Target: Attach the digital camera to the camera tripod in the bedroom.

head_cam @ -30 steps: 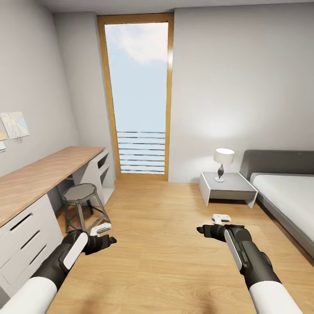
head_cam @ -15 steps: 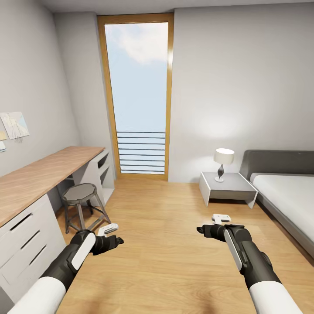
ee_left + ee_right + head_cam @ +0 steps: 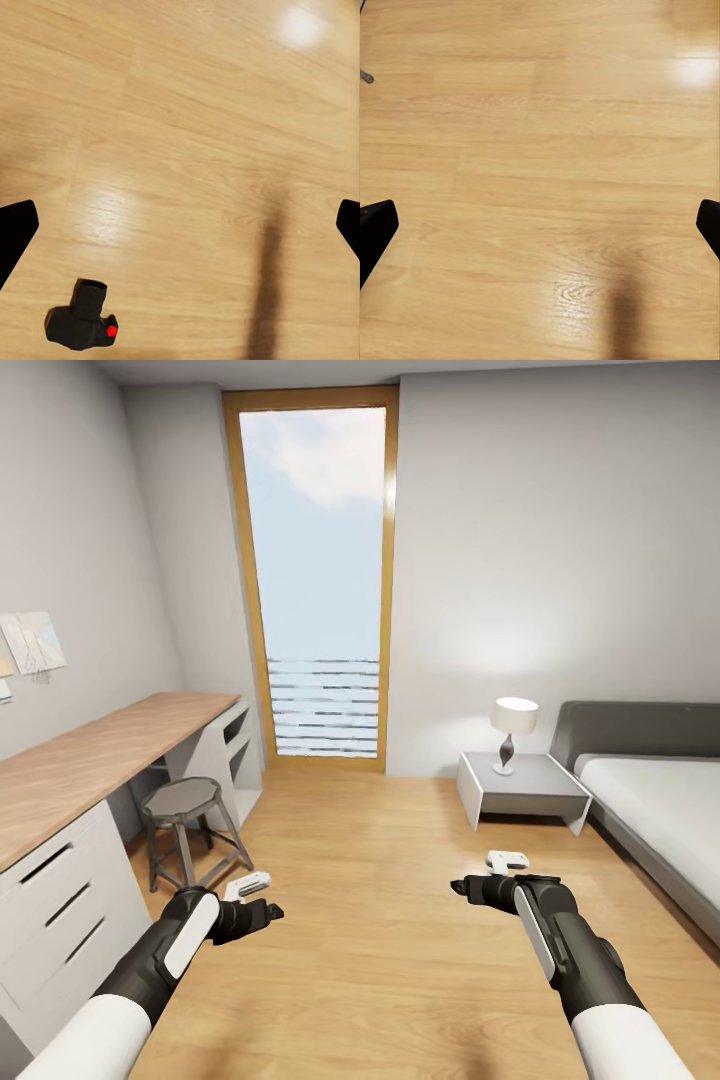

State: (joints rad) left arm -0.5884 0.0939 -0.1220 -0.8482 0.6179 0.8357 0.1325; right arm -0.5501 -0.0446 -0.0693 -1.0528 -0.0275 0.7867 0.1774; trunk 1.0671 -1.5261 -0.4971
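The digital camera (image 3: 81,324), small and black with a red dot, lies on the light wood floor in the left wrist view, off to one side of my left gripper (image 3: 180,232) and apart from its fingers. That gripper's jaws stand wide apart with nothing between them. In the head view the left gripper (image 3: 265,909) hovers over the floor near the stool, and the right gripper (image 3: 462,886) hovers at mid-right. The right gripper (image 3: 540,232) is open over bare planks. The camera tripod is out of view.
A long wooden desk (image 3: 90,760) with white drawers runs along the left wall, with a grey stool (image 3: 185,800) beside it. A tall window (image 3: 320,590) is straight ahead. A white nightstand (image 3: 520,788) with a lamp (image 3: 512,732) and a grey bed (image 3: 650,800) stand at the right.
My left arm has swung to the right, away from the desk. The right arm has held still. The head view has shifted very slightly.
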